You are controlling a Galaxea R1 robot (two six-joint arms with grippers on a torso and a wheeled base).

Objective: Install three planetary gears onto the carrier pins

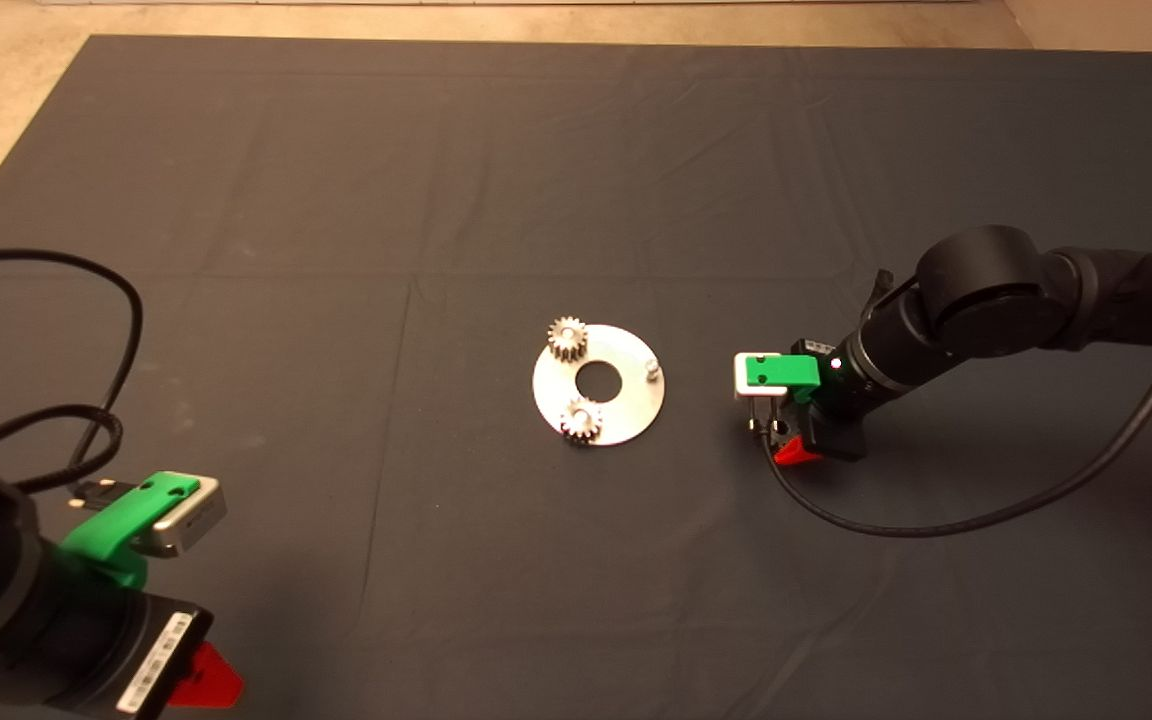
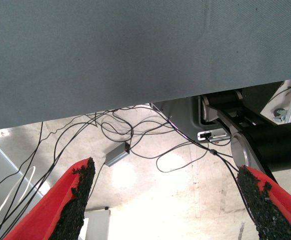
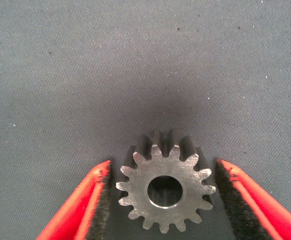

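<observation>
A shiny round carrier disc (image 1: 628, 402) lies at the middle of the mat. Two planetary gears sit on its carrier pins, one at the far left (image 1: 567, 338) and one at the near side (image 1: 581, 418). The third carrier pin (image 1: 651, 369) stands bare on the right. My right gripper (image 1: 782, 440) points down at the mat just right of the disc. In its wrist view the gripper (image 3: 163, 165) is closing on a third planetary gear (image 3: 164, 189), with a pad beside its teeth on each side. The head view hides this gear. My left gripper (image 1: 204, 676) waits open at the lower left.
The dark mat (image 1: 436, 200) covers the table, with pale floor beyond its far and left edges. A black cable (image 1: 936, 525) trails from the right arm over the mat. The left wrist view shows the mat's edge (image 2: 135, 50) and cables on the floor (image 2: 120, 155).
</observation>
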